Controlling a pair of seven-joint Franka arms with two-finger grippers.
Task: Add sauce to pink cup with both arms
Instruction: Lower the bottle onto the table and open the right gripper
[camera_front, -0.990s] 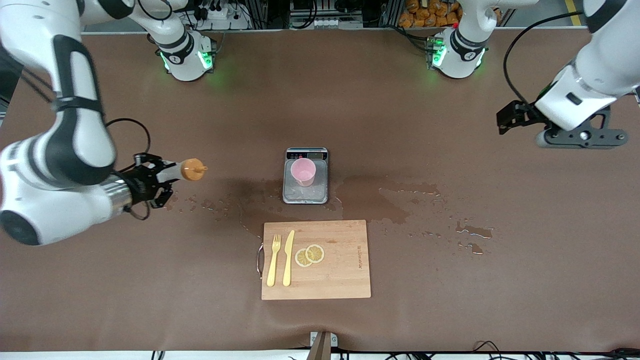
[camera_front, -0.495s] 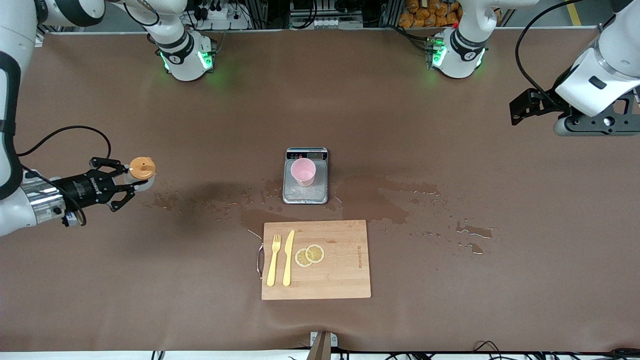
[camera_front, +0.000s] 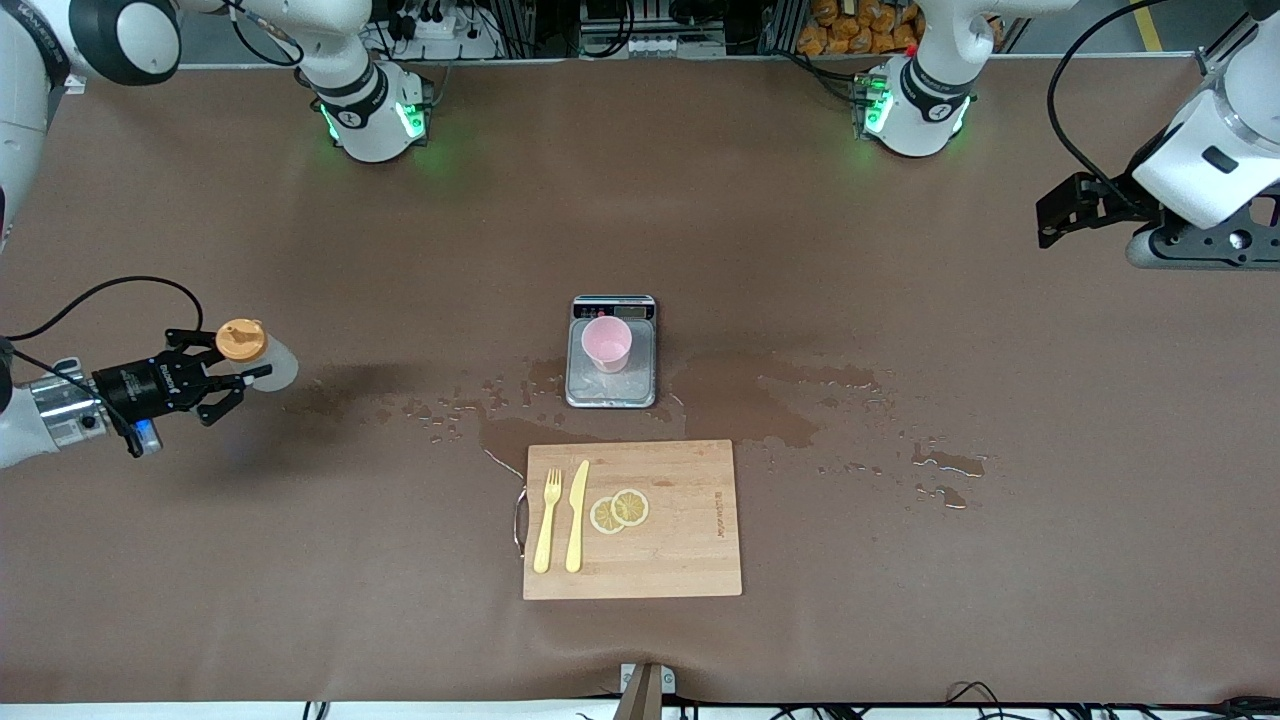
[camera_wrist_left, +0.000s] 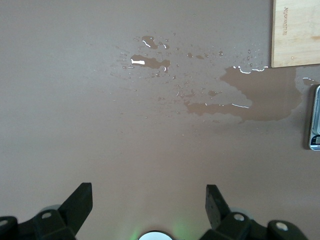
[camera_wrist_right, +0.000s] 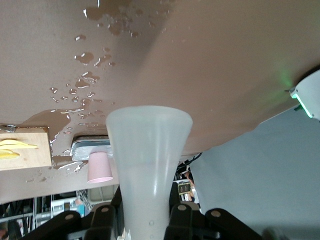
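The sauce bottle (camera_front: 272, 366), translucent white with an orange cap, is held in my right gripper (camera_front: 238, 358) well above the table near the right arm's end. In the right wrist view the bottle (camera_wrist_right: 149, 145) fills the space between the fingers (camera_wrist_right: 183, 218), which press on its sides. The pink cup (camera_front: 606, 344) stands upright on the grey scale (camera_front: 611, 388) at the table's middle, well away from the bottle; it also shows in the right wrist view (camera_wrist_right: 100, 166). My left gripper (camera_front: 1052, 212) is open and empty above the left arm's end of the table, its fingers (camera_wrist_left: 80, 201) wide apart.
A wooden cutting board (camera_front: 670, 550) lies nearer the front camera than the scale, with a yellow fork (camera_front: 545, 520), a yellow knife (camera_front: 577, 515) and lemon slices (camera_front: 619, 510). Wet patches (camera_front: 740, 395) spread round the scale and toward the left arm's end (camera_wrist_left: 250, 95).
My right gripper has carried the bottle away from the cup toward the right arm's end of the table and turned it more upright. My left gripper has drifted farther toward its own end.
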